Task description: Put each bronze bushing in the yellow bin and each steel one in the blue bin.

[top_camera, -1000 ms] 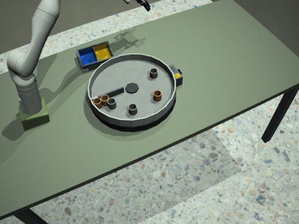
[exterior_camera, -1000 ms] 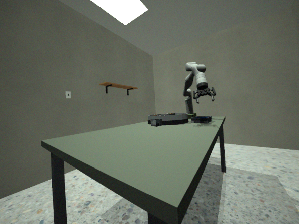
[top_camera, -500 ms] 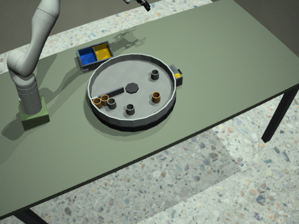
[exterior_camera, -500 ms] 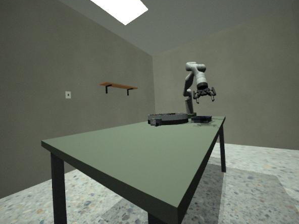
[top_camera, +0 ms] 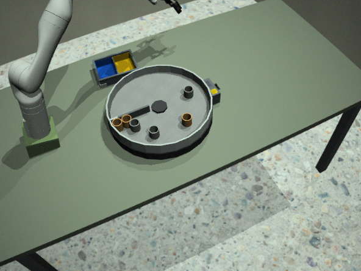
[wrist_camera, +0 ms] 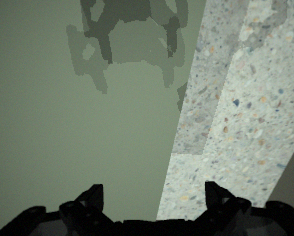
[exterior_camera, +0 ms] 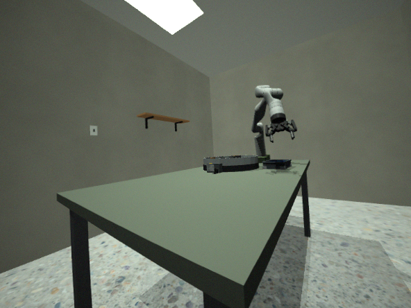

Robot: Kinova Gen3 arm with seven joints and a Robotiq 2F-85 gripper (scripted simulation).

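The turntable [top_camera: 131, 88] [exterior_camera: 239, 161] carries three bronze and three steel bushings, all upright. Two bronze bushings [top_camera: 117, 124] [top_camera: 126, 121] and a steel bushing [top_camera: 135, 125] stand close together by the fixed bar. A second steel bushing [top_camera: 153, 132] stands at the front, a third steel bushing [top_camera: 188, 92] at the back right, and a third bronze bushing [top_camera: 186, 118] at the right. The blue bin [top_camera: 105, 68] and the yellow bin [top_camera: 124, 63] lie side by side behind the turntable; no bushing shows in either. My gripper [exterior_camera: 282, 139] [wrist_camera: 153, 194] is open and empty, high above the table's back edge.
The grey bar [top_camera: 137, 112] reaches from the turntable's rim towards its dark hub [top_camera: 159, 106]. A small box with a yellow label [top_camera: 216, 95] sits against the turntable's right side. The raised rim surrounds the bushings. The table's [top_camera: 259, 58] back edge shows in the wrist view.
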